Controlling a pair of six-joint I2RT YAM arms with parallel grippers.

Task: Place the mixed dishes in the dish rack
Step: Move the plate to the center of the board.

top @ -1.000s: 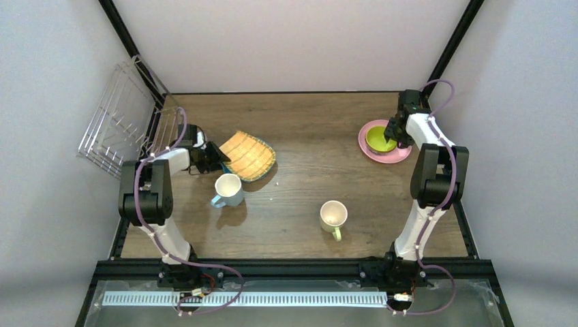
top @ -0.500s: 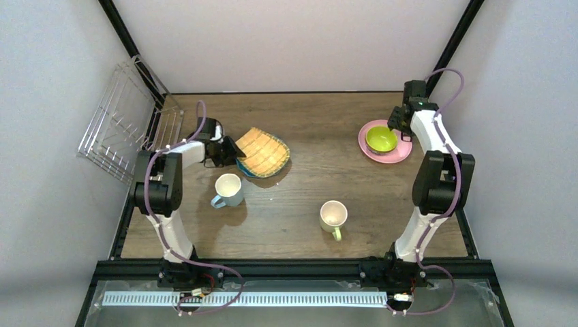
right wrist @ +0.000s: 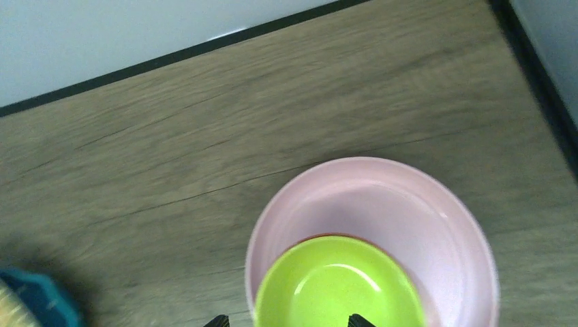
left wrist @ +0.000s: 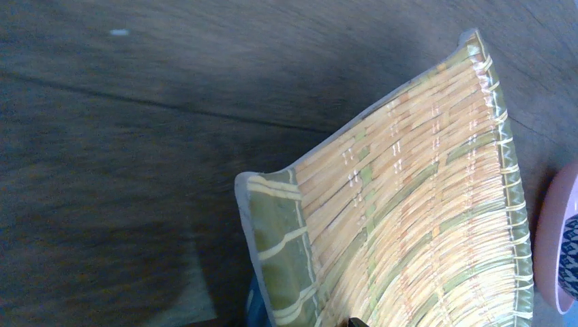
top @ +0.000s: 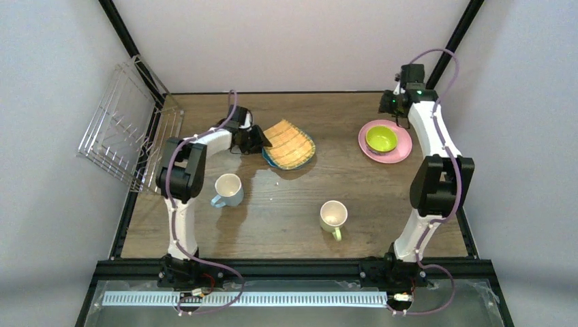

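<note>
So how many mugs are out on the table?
2: light-blue mug left of centre, pale yellow-green mug nearer the front, right of centre. None appear hidden.

Left arm and right arm: white links, black joints, 1 purple cable each.

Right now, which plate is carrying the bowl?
The pink round plate, far right, holds the lime-inside bowl. The tan woven plate lies over the teal plate, no bowl.

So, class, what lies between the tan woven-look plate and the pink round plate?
Top view: only bare wooden table between tan woven-look plate and pink round plate.
</note>
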